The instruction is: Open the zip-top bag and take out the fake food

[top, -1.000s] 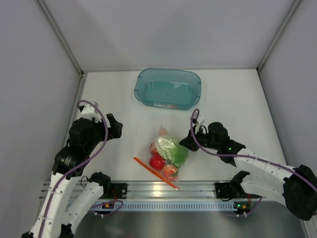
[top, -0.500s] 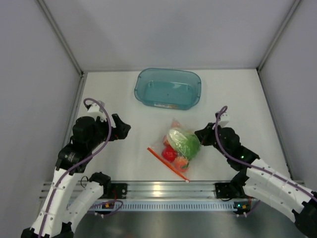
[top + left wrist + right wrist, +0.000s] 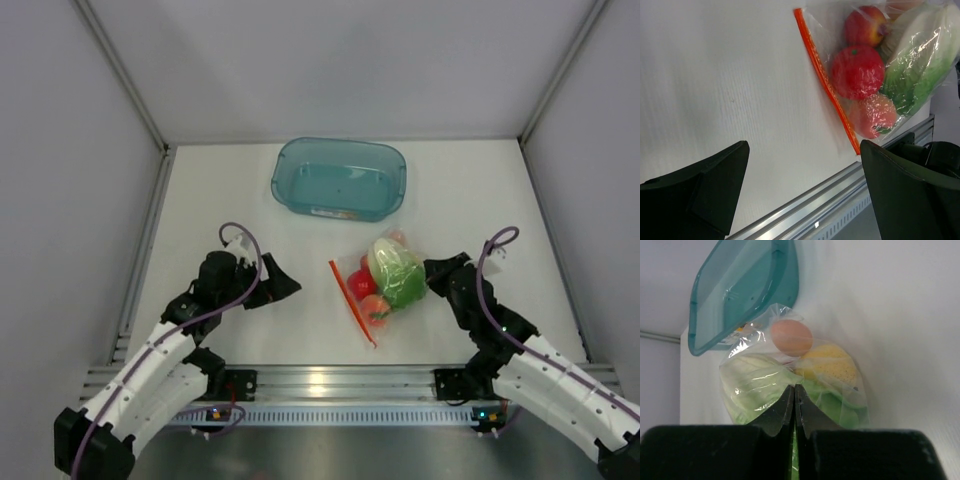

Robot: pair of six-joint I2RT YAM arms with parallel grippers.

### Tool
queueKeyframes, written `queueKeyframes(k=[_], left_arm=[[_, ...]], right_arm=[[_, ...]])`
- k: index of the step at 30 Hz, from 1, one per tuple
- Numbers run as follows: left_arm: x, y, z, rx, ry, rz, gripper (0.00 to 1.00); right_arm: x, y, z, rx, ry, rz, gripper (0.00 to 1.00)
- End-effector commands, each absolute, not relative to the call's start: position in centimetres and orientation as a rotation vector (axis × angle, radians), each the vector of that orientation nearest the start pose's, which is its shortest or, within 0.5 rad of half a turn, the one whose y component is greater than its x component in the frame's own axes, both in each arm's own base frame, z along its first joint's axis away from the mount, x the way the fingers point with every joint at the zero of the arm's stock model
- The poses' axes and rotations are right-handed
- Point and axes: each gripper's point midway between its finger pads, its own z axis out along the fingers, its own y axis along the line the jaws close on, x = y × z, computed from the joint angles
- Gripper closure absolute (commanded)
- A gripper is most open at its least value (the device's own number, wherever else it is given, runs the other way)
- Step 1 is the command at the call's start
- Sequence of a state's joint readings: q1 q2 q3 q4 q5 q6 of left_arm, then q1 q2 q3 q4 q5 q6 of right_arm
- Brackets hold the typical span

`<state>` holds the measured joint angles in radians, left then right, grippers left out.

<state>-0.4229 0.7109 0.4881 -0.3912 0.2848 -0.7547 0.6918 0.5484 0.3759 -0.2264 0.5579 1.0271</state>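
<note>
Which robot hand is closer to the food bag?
Right. The right gripper is clamped on the zip-top bag; the left gripper hangs open, apart, on its zip side.

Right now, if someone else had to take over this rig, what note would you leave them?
Left gripper: jaws open, empty, facing the zip strip from its left.
Right gripper: jaws shut on the zip-top bag, at the end opposite the strip.
Bag is held up off the table between the arms, on the near side of the teal bin; its strip looks closed.
Fake food all inside: lettuce head, red pieces, peach, yellow fruit.
Done: one end of the bag gripped.
Left: grip the mouth, open the zip, take the food out.
</note>
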Motion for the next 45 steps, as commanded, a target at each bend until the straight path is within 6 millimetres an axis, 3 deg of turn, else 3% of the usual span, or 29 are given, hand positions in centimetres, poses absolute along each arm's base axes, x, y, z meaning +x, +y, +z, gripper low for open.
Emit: queueKeyframes(k=[1,2,6,7,9,10,19,28,36,45], left_arm=[[20.4,-19.5,15.4,-0.227,2.179,-1.071,0.01],[20.4,-19.8,14.9,-0.232,2.180,-1.074,0.01],[19.7,-21.4,15.2,-0.194,2.181,-1.122,0.01],[19.3,-21.8,15.3,-0.186,2.182,-1.136,0.02],[19.1,-22.2,15.7,-0.177,2.156,-1.167,0.01],[18.8,-22.6,15.7,-0.180,2.157,-1.188,0.01],[18.0,-24.9,16.1,-0.135,2.092,-1.352,0.02],[18.3,-28.2,17.2,-0.125,2.029,-1.493,0.01],[18.4,-31.0,18.3,-0.025,1.976,-1.396,0.06],[21.3,-29.1,15.5,0.029,1.935,-1.089,0.09]], right_arm=[[24.1,10.3,15.7,0.831,1.715,0.636,1.00],[24.1,10.6,16.2,0.811,1.706,0.661,1.00],[24.6,13.2,21.1,0.576,1.723,0.712,1.00],[24.9,14.3,23.2,0.484,1.733,0.717,1.00],[25.3,15.2,24.4,0.422,1.749,0.711,1.00],[25.2,15.8,26.3,0.382,1.728,0.735,1.00],[26.1,16.5,31.1,0.433,1.645,0.767,1.00],[26.2,18.4,34.1,0.414,1.614,0.817,1.00],[25.9,20.9,34.6,0.425,1.617,0.859,1.00],[24.8,22.3,35.2,0.397,1.619,0.888,1.00]])
